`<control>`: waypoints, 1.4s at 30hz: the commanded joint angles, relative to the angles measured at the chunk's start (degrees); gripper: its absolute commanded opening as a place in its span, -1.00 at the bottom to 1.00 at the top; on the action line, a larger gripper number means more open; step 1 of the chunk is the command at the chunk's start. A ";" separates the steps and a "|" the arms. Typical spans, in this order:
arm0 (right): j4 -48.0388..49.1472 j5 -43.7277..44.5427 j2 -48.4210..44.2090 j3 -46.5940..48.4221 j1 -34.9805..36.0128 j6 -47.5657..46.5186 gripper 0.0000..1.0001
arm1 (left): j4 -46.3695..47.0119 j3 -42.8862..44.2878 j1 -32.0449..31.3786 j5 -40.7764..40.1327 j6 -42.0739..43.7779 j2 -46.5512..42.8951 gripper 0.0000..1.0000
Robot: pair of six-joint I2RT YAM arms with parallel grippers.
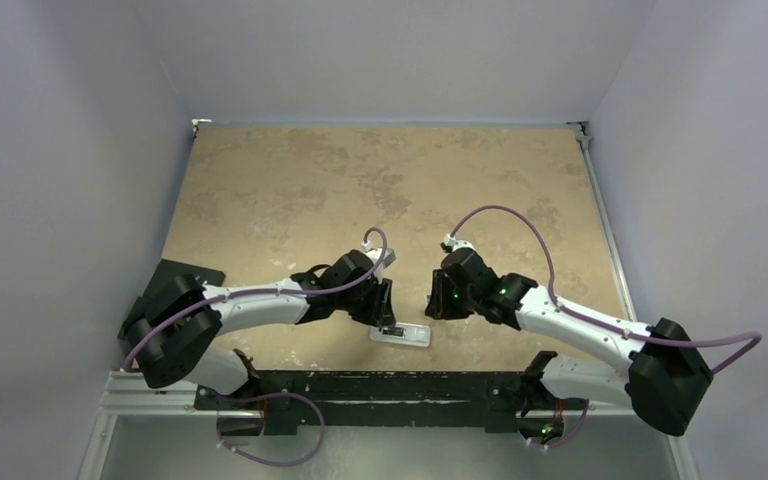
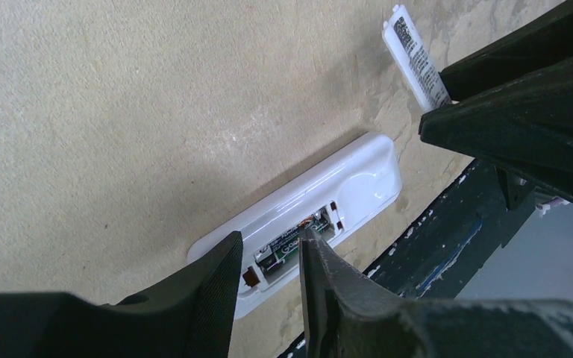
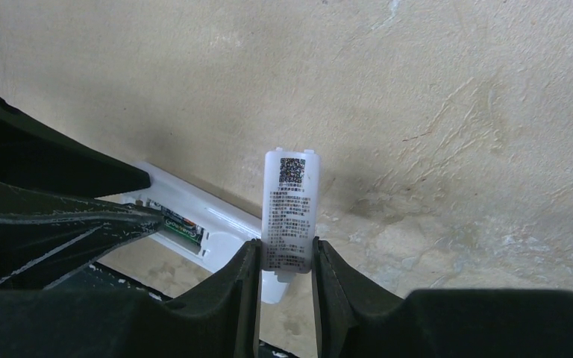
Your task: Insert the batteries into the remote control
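Observation:
The white remote control (image 1: 400, 335) lies face down near the table's front edge, its battery bay open. In the left wrist view (image 2: 358, 183) a dark green-labelled battery (image 2: 287, 250) lies in the bay; a second cell cannot be made out. My left gripper (image 1: 385, 305) hovers over the bay with its jaws apart (image 2: 268, 242), the right fingertip (image 2: 310, 242) at the battery. My right gripper (image 1: 430, 300) is shut (image 3: 287, 250) on the white battery cover (image 3: 289, 201), printed with a QR code and held upright just right of the remote (image 3: 216, 216). The cover also shows in the left wrist view (image 2: 416, 60).
The black mounting rail (image 1: 380, 385) runs along the table's front edge just below the remote; it also shows in the left wrist view (image 2: 448, 231). Grey walls enclose the tan table (image 1: 360, 190) on three sides.

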 commanded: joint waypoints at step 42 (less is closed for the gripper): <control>-4.36 4.31 -7.00 0.41 3.25 2.58 -1.00 | -6.09 -4.69 -0.57 -7.13 -3.34 -6.47 -0.74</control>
